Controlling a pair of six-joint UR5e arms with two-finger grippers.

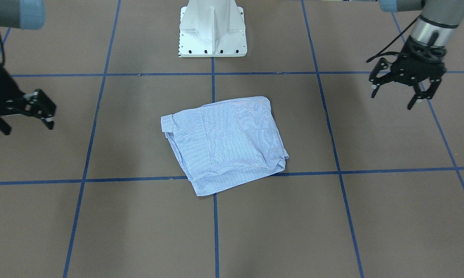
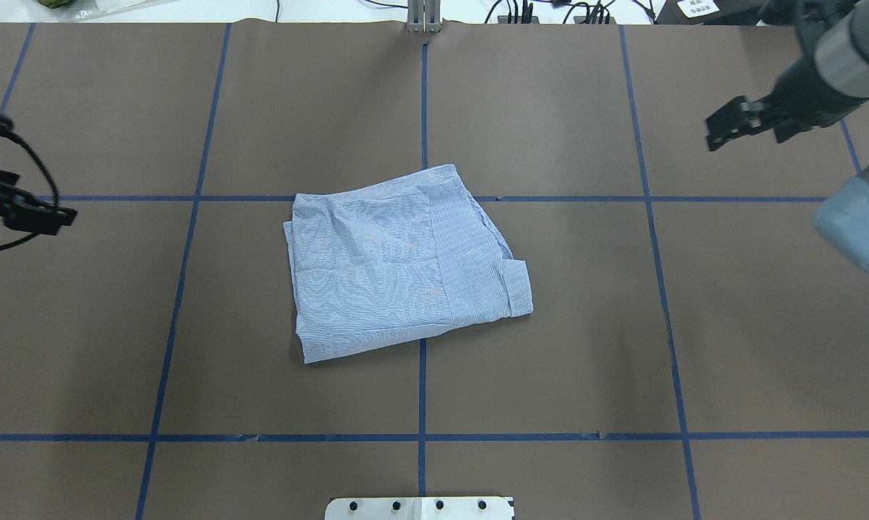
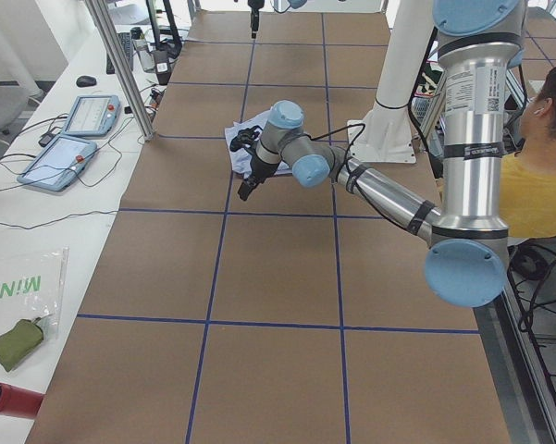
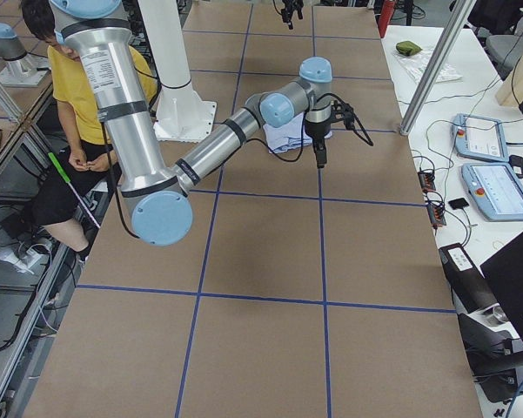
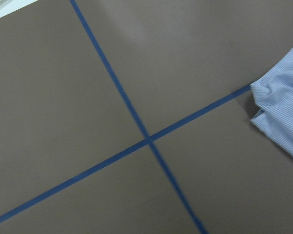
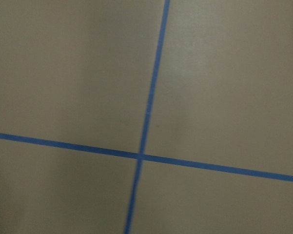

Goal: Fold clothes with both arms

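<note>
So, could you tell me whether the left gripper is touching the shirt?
Apart. The front-facing view shows the left gripper hanging open, well off to the shirt's side, with bare table between them.

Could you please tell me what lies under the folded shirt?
The shirt lies flat on the brown table, over two blue tape lines. Their crossing is covered, as is anything inside the folds.

Silver-grey arms [image 4: 122, 104] [image 3: 472, 120], light-blue joint caps [image 4: 161, 218], black cables [image 1: 388, 47], black pincers [image 1: 393, 99] [image 1: 27, 128], white pedestal [image 1: 212, 27].
</note>
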